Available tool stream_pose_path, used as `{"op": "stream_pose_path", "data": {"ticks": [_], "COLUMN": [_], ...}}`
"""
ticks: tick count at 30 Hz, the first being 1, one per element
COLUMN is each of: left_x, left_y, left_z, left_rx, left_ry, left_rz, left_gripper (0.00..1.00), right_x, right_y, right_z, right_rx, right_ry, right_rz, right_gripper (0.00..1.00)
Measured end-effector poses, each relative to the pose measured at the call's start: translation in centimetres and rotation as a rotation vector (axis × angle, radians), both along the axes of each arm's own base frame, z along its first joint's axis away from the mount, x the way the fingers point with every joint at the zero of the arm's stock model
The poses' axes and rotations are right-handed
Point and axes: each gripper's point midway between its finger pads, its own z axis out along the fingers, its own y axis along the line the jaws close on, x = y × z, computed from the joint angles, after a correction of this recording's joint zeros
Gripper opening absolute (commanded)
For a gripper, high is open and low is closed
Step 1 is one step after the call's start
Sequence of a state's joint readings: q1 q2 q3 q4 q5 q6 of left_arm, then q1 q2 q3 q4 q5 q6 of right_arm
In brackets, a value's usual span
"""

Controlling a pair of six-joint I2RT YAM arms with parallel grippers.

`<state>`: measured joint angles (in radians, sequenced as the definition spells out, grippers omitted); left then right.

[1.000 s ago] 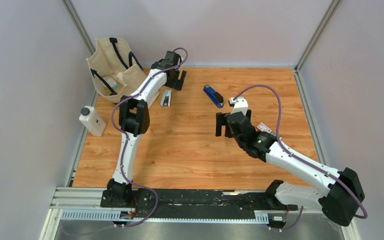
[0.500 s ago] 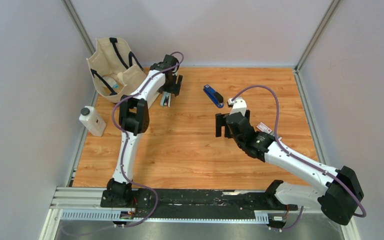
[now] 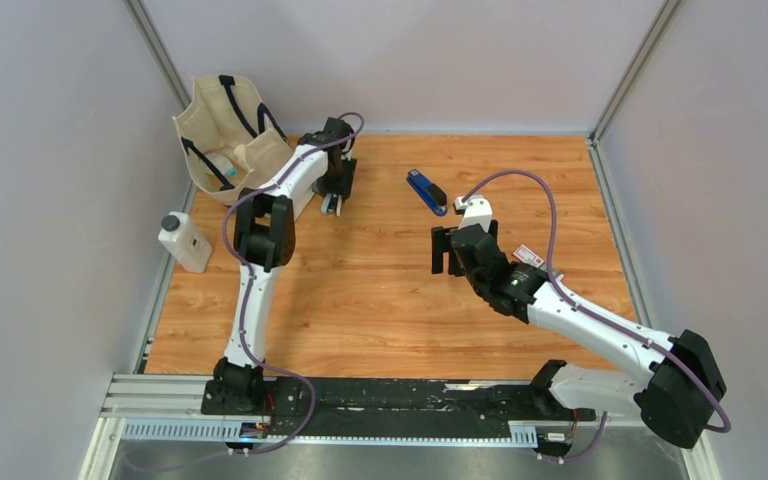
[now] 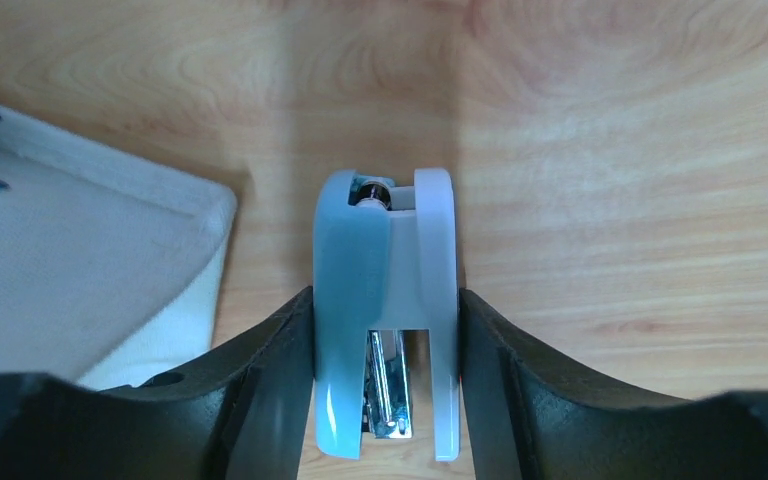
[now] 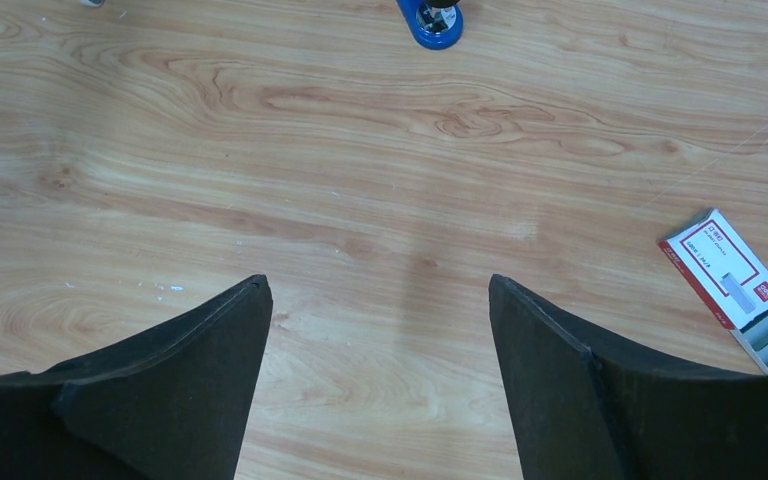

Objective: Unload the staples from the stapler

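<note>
In the upper left of the top view, the left fingers (image 4: 280,380) grasp the light-blue stapler (image 4: 355,270), one pressed to each of its long sides. It lies on the wooden tabletop (image 3: 360,290), just right of the canvas bag (image 3: 222,130). The left wrist view shows a silvery metal piece (image 4: 388,385) in the slot between the stapler's two shells. Whether it carries staples I cannot tell. Right of centre, the right fingers (image 5: 160,400) are released and spread wide over bare wood, holding nothing. A dark blue stapler (image 3: 427,191) lies above them in the frame, and a red-and-white box (image 5: 725,268) lies to their right. A white bottle (image 3: 184,243) stands at the left edge, on the wood.
</note>
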<state>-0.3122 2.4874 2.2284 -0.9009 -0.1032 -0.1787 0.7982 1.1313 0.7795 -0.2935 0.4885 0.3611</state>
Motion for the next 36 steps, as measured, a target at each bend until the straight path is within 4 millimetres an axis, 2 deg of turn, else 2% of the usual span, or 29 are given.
{"op": "stream_pose_path", "data": {"ticks": [4, 7, 14, 17, 19, 20, 21, 25, 27, 30, 36], "left_x": [-1.5, -3.5, -7.9, -11.2, -13.6, -16.0, -16.6, -22.6, -24.8, -25.8, -25.1], "left_y": [0.7, 1.2, 1.8, 2.2, 2.4, 2.8, 2.8, 3.2, 3.1, 1.9, 0.5], "left_z": [0.0, -0.1, -0.2, -0.3, -0.4, -0.5, -0.6, -0.7, -0.6, 0.3, 4.0], "left_rx": [0.006, 0.012, 0.022, 0.028, 0.031, 0.034, 0.036, 0.028, 0.014, -0.05, -0.158], "left_ry": [0.006, 0.022, 0.059, 0.082, 0.096, 0.108, 0.116, 0.137, 0.17, 0.173, 0.093], "left_rz": [0.001, -0.004, -0.026, -0.045, -0.061, -0.073, -0.081, -0.146, -0.173, -0.206, -0.235], "left_gripper": [0.5, 0.47, 0.46, 0.48, 0.52, 0.56, 0.61, 0.79, 0.82, 0.84, 0.85], "right_x": [0.0, 0.0, -0.1, -0.2, -0.4, -0.5, -0.6, -1.2, -1.4, -1.7, -2.2], "right_y": [0.0, 0.0, 0.2, 0.2, 0.2, 0.2, 0.2, 0.5, 0.9, 1.5, 3.0], "right_z": [0.0, 0.0, 0.2, 0.6, 0.8, 0.7, 0.5, -0.4, -0.7, -1.8, -4.4], "right_rx": [0.0, 0.001, 0.016, 0.034, 0.047, 0.052, 0.055, 0.049, 0.045, 0.023, -0.014], "right_ry": [0.001, 0.001, 0.001, -0.006, -0.008, -0.005, 0.0, 0.024, 0.034, 0.06, 0.135], "right_rz": [0.0, 0.0, 0.004, 0.006, 0.007, 0.008, 0.009, 0.025, 0.037, 0.054, 0.076], "right_gripper": [0.79, 0.77, 0.79, 0.79, 0.79, 0.8, 0.8, 0.82, 0.83, 0.86, 0.88]}}
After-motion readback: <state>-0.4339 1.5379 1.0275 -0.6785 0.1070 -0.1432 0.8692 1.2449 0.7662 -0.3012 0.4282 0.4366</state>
